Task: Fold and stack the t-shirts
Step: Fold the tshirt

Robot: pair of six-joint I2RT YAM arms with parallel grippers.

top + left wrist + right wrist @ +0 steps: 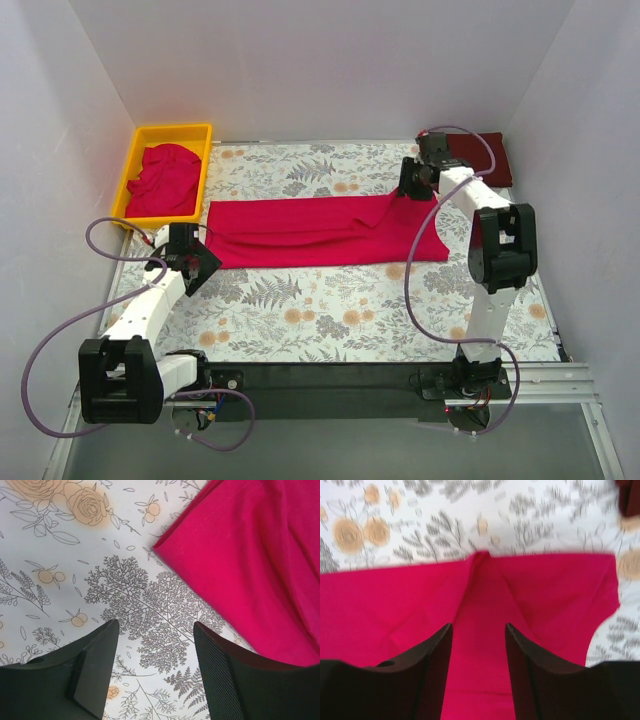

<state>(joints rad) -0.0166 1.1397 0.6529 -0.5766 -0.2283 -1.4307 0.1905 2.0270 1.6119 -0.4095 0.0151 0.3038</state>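
A crimson-pink t-shirt lies folded into a long band across the middle of the table. My left gripper is open and empty, low over the bare cloth just off the shirt's left front corner. My right gripper is open above the shirt's far right edge, where a fold ridge runs between its fingers. A dark maroon t-shirt lies folded at the far right corner. More crimson-pink shirts are bunched in the yellow tray.
The table has a floral cloth. White walls stand close on the left, back and right. The yellow tray sits at the far left, just behind my left gripper. A black rail runs along the near edge.
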